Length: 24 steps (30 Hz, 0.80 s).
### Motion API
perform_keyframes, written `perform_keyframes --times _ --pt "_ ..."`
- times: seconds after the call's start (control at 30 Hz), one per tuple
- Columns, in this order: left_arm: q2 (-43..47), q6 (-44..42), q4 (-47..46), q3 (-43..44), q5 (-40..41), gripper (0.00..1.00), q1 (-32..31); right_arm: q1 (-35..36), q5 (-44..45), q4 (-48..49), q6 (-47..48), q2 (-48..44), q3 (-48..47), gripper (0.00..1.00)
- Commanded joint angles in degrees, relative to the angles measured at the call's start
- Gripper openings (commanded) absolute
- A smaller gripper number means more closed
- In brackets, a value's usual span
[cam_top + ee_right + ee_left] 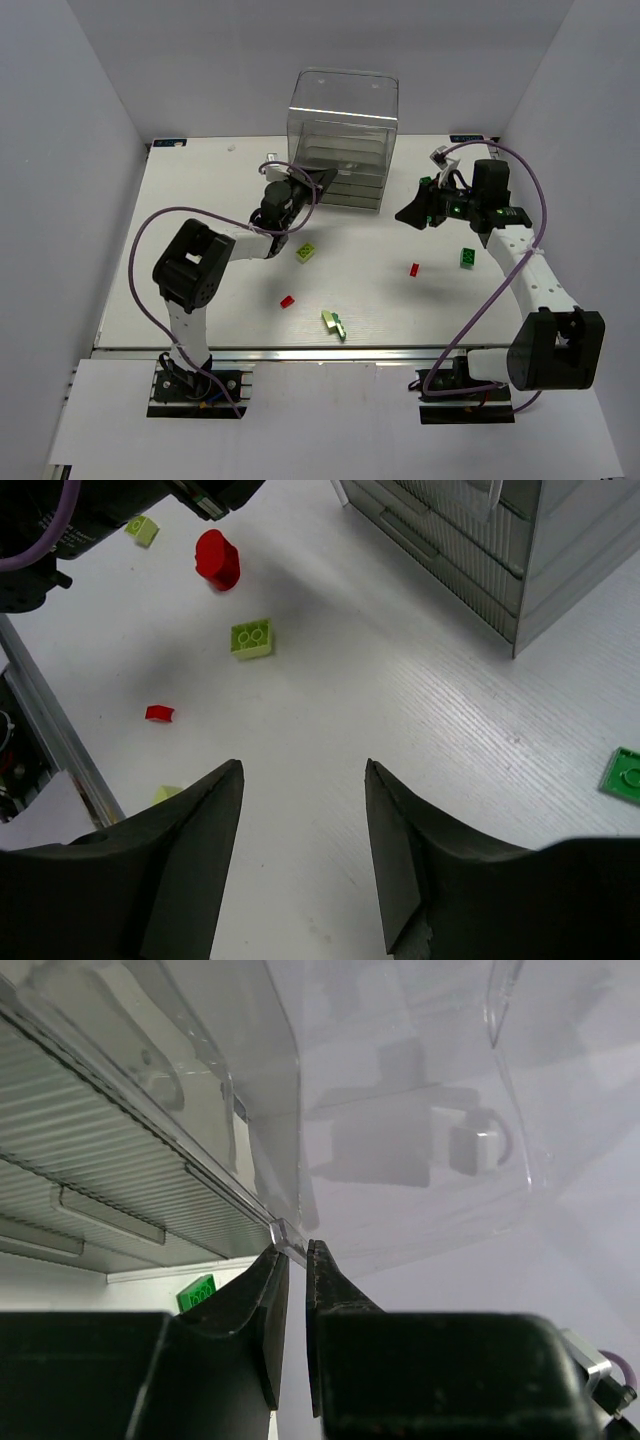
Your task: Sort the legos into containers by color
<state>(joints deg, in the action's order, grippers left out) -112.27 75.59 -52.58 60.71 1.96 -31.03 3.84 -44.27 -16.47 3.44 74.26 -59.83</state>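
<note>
Clear plastic makes up the tall box (343, 110) of stacked drawers at the far side of the white desk (200, 190). The left gripper (318, 180) is up against the front of it. From its wrist camera, the left gripper (297, 1258) has its fingers drawn almost together, nipping a drawer lip (284, 1228) right at their tips. A dark green brick (197, 1292) shows on the desk just below and to the left of them.

The right gripper (410, 213) hangs above the desk to the right of the box, clear of it. Its fingers (200, 840) are partly open with nothing between them.

The legos lie loose on the desk, none inside the box as far as I can see. A yellow-green brick (305, 252) sits in front of the box beside the left forearm. A small red brick (287, 301) lies nearer the front edge, and a pale green piece (334, 323) is to the right of that. A second red brick (414, 269) lies below the right gripper, with another dark green brick (467, 257) just right of it, beside the right arm. The right wrist view also catches a rounded red piece (217, 559), standing apart from the yellow-green brick
</note>
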Motion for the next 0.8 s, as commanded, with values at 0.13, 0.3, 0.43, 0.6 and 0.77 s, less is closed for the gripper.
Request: perform_keyframes --times 0.13,0.3,0.43,0.6,0.77 --pt "10.48 -4.31 0.1 -0.33 -1.87 0.0 -0.26 0.21 -4.86 2.14 2.63 1.68 -5.2 0.64" --pt "12.6 -4.58 0.99 0.29 -3.98 0.0 -0.26 0.47 -4.33 6.7 -4.47 3.43 -8.1 0.65" --pt "14.09 -4.66 1.69 1.34 -4.15 0.0 -0.26 0.47 -4.86 9.78 -9.66 4.93 -10.47 0.66" --pt "14.97 -4.93 2.57 3.01 -4.42 0.0 -0.26 0.56 -4.86 14.35 -17.31 8.35 -13.98 0.67" --pt "15.85 -4.93 2.65 3.63 -4.07 0.0 -0.26 0.65 -4.25 19.19 -26.54 12.21 -17.51 0.68"
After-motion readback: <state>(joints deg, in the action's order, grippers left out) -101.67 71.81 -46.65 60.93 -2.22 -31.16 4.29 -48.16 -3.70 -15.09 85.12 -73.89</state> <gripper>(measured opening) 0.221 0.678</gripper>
